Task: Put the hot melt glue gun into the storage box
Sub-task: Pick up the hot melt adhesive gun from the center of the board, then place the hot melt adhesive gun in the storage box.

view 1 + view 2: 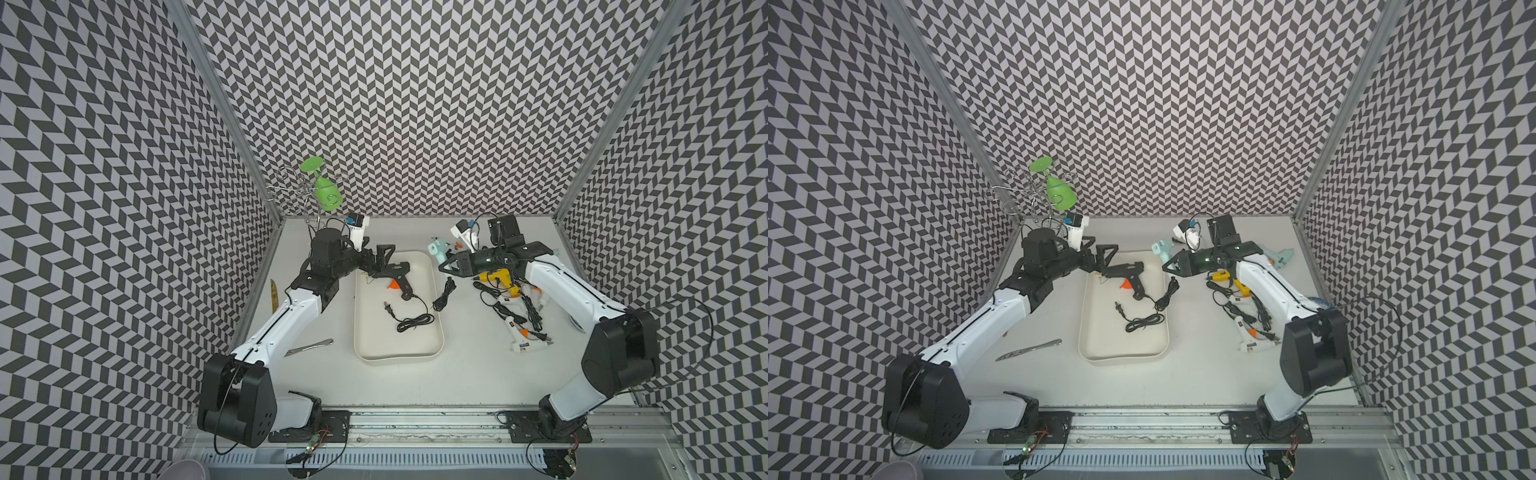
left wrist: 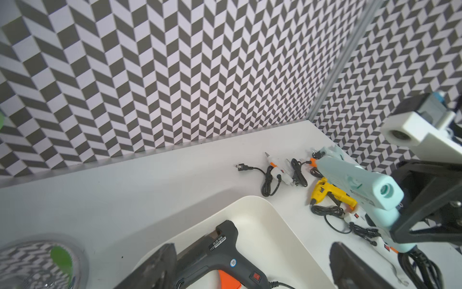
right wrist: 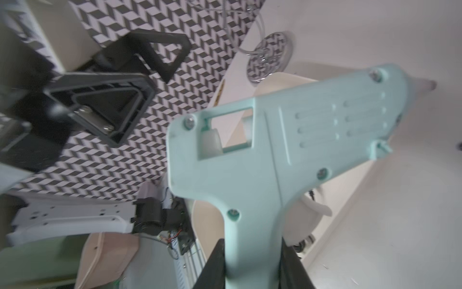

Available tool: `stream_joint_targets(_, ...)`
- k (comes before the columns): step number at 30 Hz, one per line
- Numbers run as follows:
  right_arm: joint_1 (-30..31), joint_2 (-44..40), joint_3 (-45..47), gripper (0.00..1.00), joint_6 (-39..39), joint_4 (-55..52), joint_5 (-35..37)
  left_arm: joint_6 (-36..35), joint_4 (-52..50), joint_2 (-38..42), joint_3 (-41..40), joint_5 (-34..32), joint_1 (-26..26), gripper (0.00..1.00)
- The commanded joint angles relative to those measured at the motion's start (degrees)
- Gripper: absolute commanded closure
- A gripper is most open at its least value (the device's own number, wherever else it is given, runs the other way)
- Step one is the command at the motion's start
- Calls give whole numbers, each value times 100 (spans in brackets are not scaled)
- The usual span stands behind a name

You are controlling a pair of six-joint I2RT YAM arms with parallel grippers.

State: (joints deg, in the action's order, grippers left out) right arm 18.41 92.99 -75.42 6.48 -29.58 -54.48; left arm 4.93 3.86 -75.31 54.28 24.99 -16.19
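Right wrist view: the right gripper (image 3: 253, 265) is clamped on the handle of the mint gun (image 3: 287, 140), with the barrel sticking out free. We judge the handle was chosen as the narrowest part, which keeps the nozzle clear of the pads. In a top view the mint gun (image 1: 435, 248) hangs just right of the far right corner of the box (image 1: 398, 358), not yet over it. A cord bundle (image 1: 442, 294) dangles beside the right rim, likely its own.

The left gripper (image 1: 376, 262) stands spread wide astride the black gun (image 1: 399, 276), pinching nothing. That gun lies in the far end of the box, its cord coiled nearer.

Count: one box. Guns — one black gun (in), one mint gun (held), one yellow gun (image 1: 496, 277), three white guns (image 1: 524, 344) tangled at right, perhaps a second mint gun (image 1: 1281, 255) far right. Cords overlap — the white tally is loose.
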Motion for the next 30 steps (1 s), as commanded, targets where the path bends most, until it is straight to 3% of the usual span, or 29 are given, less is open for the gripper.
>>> stream_joint_targets(1, -48, -6, 293, 79, 605, 1085, -1735, -1083, 721, 318, -398, 303, -90, 1)
stream_joint_targets(6, -31, -116, 883, 79, 711, 2866, -1820, -1887, 1279, 758, -1136, 158, -236, 1)
stream_joint_targets(10, 103, -114, 923, 79, 711, 2872, -1820, -2643, 2027, 965, -1765, -200, -711, 0)
stream_joint_targets(16, 451, -168, 1055, 79, 711, 2871, -1820, -3548, 2956, 642, -2107, -702, -1234, 3)
stream_joint_targets(20, 539, -256, 1338, 79, 711, 2869, -1820, -3901, 4185, 449, -2403, -1038, -1444, 4)
stream_joint_targets(26, 597, -423, 1438, 79, 711, 2958, -1820, -4136, 5090, 150, -2478, -847, -1611, 8)
stream_joint_targets(30, 663, -419, 1417, 79, 711, 2932, -1820, -4276, 5175, -19, -2392, -660, -1716, 18)
